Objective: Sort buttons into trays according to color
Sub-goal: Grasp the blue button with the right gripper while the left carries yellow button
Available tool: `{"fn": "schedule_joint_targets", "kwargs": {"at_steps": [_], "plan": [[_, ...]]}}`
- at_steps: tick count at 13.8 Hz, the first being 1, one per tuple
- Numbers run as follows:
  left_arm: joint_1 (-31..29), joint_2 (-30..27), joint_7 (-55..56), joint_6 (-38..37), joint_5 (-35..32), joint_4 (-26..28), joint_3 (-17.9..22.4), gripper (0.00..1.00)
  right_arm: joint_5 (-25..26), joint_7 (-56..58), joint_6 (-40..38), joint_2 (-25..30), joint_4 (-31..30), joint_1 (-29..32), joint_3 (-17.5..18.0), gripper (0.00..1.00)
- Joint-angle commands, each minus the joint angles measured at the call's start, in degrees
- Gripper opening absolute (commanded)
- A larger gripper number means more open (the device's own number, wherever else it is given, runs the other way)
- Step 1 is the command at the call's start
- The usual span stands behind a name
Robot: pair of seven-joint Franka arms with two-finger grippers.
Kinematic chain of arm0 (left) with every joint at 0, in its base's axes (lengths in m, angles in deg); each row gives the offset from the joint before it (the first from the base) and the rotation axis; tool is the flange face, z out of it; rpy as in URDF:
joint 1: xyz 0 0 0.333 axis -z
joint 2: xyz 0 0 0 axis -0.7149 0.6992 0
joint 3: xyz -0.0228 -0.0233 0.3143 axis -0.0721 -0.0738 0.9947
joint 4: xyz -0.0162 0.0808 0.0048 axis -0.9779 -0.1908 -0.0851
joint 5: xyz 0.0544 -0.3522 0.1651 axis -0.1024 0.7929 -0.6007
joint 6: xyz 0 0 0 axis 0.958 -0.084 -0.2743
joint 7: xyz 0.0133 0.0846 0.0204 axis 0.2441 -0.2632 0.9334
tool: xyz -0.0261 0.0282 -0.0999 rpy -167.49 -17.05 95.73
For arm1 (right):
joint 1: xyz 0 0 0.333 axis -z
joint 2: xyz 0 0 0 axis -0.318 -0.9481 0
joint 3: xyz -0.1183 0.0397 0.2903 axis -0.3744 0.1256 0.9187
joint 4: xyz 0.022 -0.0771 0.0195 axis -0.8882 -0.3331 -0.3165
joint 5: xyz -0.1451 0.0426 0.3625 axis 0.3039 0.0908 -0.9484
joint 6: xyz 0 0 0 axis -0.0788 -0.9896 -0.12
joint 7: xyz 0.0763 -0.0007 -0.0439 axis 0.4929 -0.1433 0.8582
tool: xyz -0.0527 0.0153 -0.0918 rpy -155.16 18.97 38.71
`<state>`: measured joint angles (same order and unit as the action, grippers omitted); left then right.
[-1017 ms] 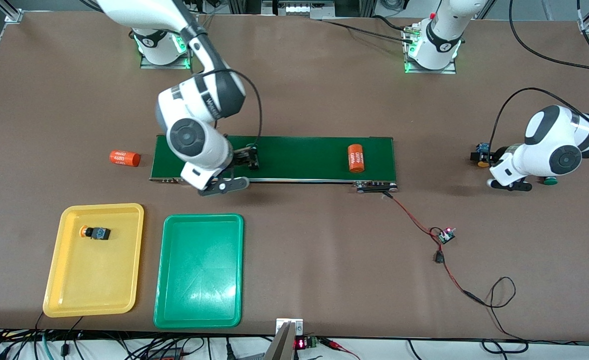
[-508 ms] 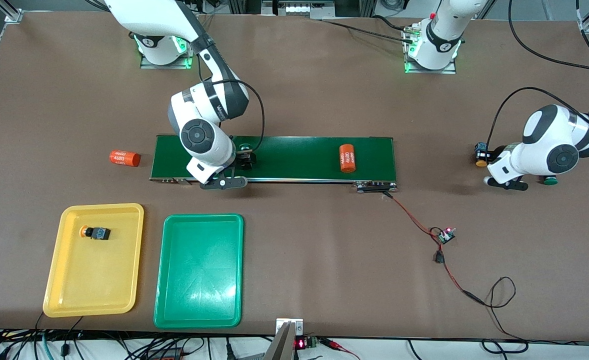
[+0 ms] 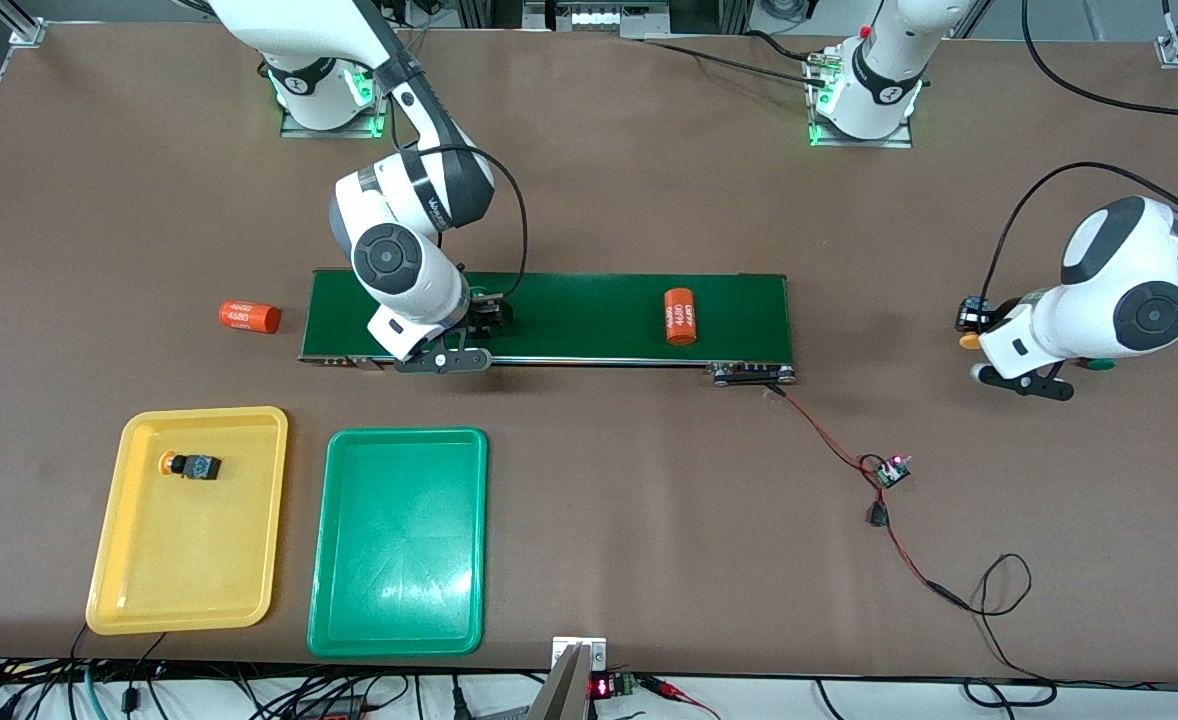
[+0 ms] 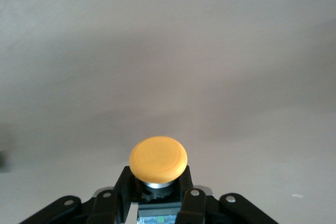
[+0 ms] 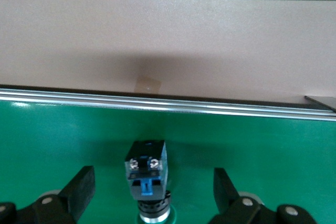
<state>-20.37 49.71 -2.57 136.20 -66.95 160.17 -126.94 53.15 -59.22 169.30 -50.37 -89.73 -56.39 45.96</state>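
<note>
The left gripper (image 4: 155, 208) is closed on a yellow button (image 4: 158, 160). Its black fingers (image 4: 118, 195) squeeze the button's dark body from both sides, and the round yellow cap sticks out past the fingertips. It holds the button over the bare brown table (image 3: 649, 180) at the left arm's end. A green button (image 3: 1101, 364) peeks out just beside this arm's wrist there.

The right gripper (image 5: 152, 184) is low over the green belt (image 3: 569, 310), with its fingers (image 5: 79, 187) spread wide. A button with a black and blue body (image 5: 147, 169) sits on the belt right between them. Neither finger touches it. There is a gap on each side.

An orange can (image 3: 681, 316) lies on the same belt, well away from the right gripper, toward the left arm's end. Another orange can (image 3: 249, 317) lies on the table just off the belt's end on the right arm's side.

The green tray (image 3: 399, 545) and the yellow tray (image 3: 189, 560) sit side by side, nearer to the front camera than the belt. The yellow tray has one yellow button (image 3: 189, 465) lying in it. A red and black wire (image 3: 839, 450) runs from the belt's corner over the table to a small board (image 3: 892, 470).
</note>
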Motion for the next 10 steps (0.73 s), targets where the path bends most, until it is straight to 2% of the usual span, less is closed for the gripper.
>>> {"fn": "schedule_joint_targets", "kwargs": {"at_steps": [1, 3, 5, 6, 7, 9, 10], "plan": [[7.9, -0.5, 2.8, -4.9, 8.3, -7.1, 0.3, 0.04, -0.4, -0.3, 0.9, 1.5, -3.6, -0.5, 0.0, 1.00], [13.4, -0.1, 9.8, -5.2, 12.4, -8.8, 0.4, 0.04, 0.0, 0.2, 1.1, 2.1, -5.6, -0.4, 0.0, 1.00], [21.8, 0.8, 14.9, -5.0, 15.6, -14.0, 2.1, 0.04, 0.0, 0.3, 3.4, 2.9, -7.8, -0.3, 0.0, 1.00], [26.3, 1.0, 16.6, -4.9, 16.8, -16.0, 3.9, 0.04, -0.1, 0.2, 4.3, 2.9, -8.4, -0.3, 0.1, 0.89], [30.8, 1.0, 17.5, -3.4, 17.8, -17.6, 6.3, 0.04, -0.2, 0.2, 4.3, 2.9, -8.7, -0.4, 0.1, 0.60], [38.2, 1.0, 20.2, 2.5, 18.4, -18.0, 10.7, 0.04, -0.4, 0.1, 4.1, 3.4, -8.6, -0.3, 0.2, 0.23], [41.8, 1.0, 21.0, 3.6, 18.4, -18.0, 14.4, 0.04, -0.5, 0.0, 4.1, 3.7, -8.3, 0.0, 0.2, 0.07]]}}
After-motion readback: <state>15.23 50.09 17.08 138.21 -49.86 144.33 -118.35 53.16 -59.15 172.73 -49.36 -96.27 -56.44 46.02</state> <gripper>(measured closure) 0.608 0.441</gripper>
